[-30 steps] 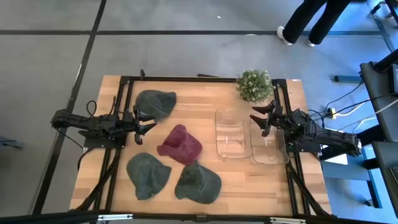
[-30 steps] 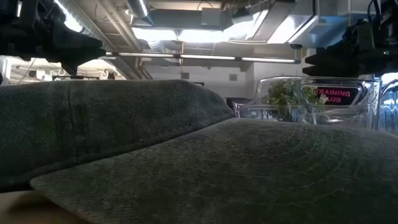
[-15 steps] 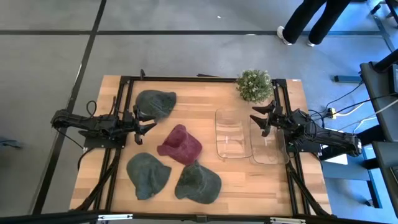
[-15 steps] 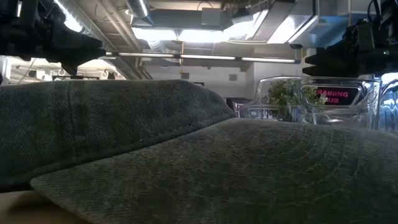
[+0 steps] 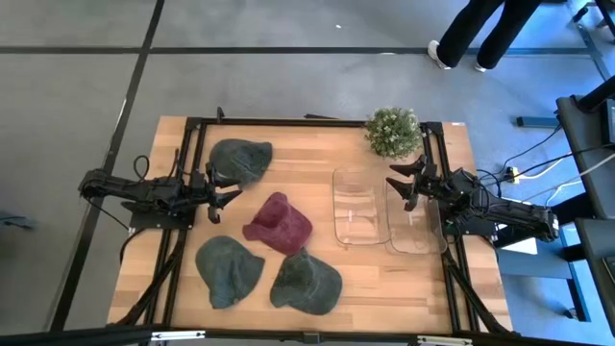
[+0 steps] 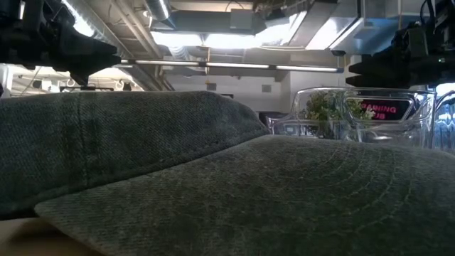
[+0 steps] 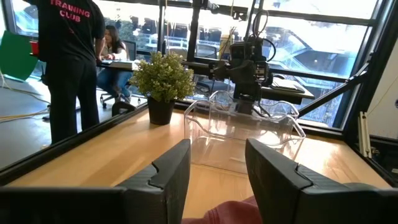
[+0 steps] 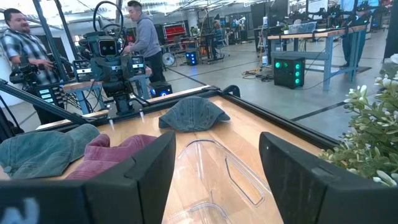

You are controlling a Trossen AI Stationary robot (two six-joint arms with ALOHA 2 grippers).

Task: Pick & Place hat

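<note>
Several caps lie flat on the wooden table: a grey-green one (image 5: 240, 159) toward the far left, a maroon one (image 5: 279, 223) in the middle, and two green ones (image 5: 229, 269) (image 5: 306, 282) near the front edge. My left gripper (image 5: 226, 192) hovers open just left of the maroon cap (image 7: 230, 211). Open as well, my right gripper (image 5: 399, 183) hangs over the far ends of two clear bins (image 5: 356, 207) (image 5: 415, 219). In the low view the two near caps (image 6: 227, 192) fill the lower half of the picture.
A small potted plant (image 5: 393, 132) stands at the far edge behind the bins. A black frame (image 5: 288, 121) runs along the table's far and side edges. People stand in the room beyond (image 7: 71, 62) (image 8: 146, 37). Bare wood (image 5: 307, 168) lies between the far cap and the bins.
</note>
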